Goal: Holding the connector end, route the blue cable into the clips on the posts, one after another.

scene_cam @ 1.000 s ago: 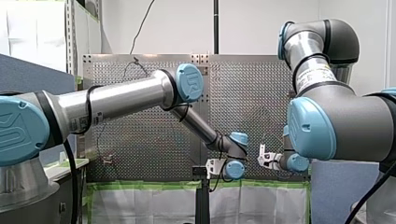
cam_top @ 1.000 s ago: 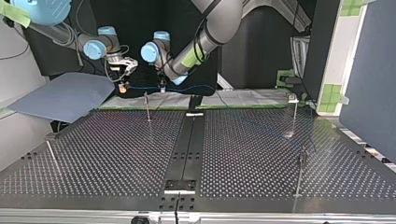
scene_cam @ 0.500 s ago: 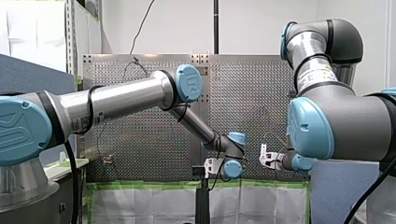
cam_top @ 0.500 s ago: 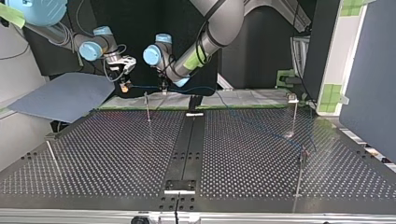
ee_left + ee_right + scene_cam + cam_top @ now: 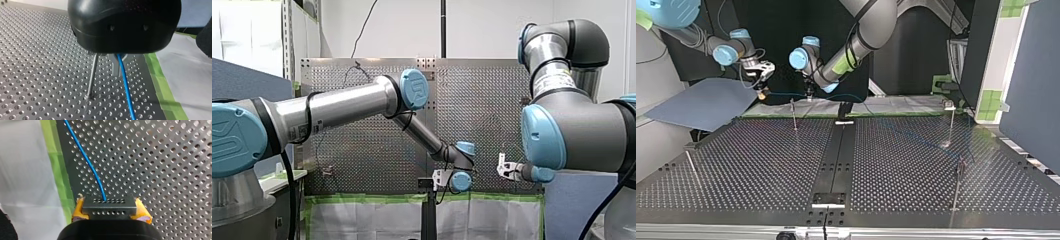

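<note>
My right gripper [image 5: 110, 213] has yellow pads shut on the black connector [image 5: 109, 206]. The blue cable [image 5: 87, 160] leaves the connector and runs ahead over the perforated table. In the top view my right gripper [image 5: 762, 93] hangs at the far left edge of the table. From it the blue cable [image 5: 786, 93] stretches level to my left gripper [image 5: 808, 95], just above a thin post [image 5: 794, 116]. My black left gripper [image 5: 119, 58] is shut on the blue cable [image 5: 126, 87], which drops out below it beside the post [image 5: 92, 75]. Its fingertips are mostly hidden under the body.
Further posts stand at the top view's right [image 5: 952, 120], near right [image 5: 958, 175] and near left [image 5: 691, 167]. A blue-grey sheet [image 5: 706, 102] lies off the table's far left corner. Green tape [image 5: 58, 170] and white cover border the far edge.
My right gripper has carried the connector further to the top view's left, drawing the cable out. My left gripper has stayed almost in place above the post.
</note>
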Robot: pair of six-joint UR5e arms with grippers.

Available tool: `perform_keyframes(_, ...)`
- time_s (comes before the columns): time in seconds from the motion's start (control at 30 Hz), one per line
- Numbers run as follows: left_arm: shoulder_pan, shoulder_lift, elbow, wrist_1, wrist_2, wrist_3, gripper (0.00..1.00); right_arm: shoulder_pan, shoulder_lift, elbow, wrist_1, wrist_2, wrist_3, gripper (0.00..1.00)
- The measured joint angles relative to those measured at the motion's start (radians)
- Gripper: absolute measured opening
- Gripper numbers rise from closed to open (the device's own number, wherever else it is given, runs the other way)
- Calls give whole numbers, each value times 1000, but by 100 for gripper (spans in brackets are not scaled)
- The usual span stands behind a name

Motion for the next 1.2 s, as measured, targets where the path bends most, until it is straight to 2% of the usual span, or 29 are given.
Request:
perform_keyframes(0.33, 2, -1, 0, 10, 26, 2, 0, -5, 0, -24, 19, -2, -2, 0)
perform_keyframes(0.57, 14, -9, 0, 15, 75, 1, 0, -6, -2, -46, 45, -1, -3, 0)
perform_keyframes(0.83, 19, -10, 0, -3, 89, 0, 0, -9, -6, -58, 61, -10, -7, 0)
perform_keyframes(0.97, 12, -10, 0, -6, 89, -2, 0, -4, -15, -58, 72, -16, -16, 0)
perform_keyframes(1.2, -7, -8, 0, -16, 77, 6, 0, 7, -24, -56, 118, -34, -47, 0)
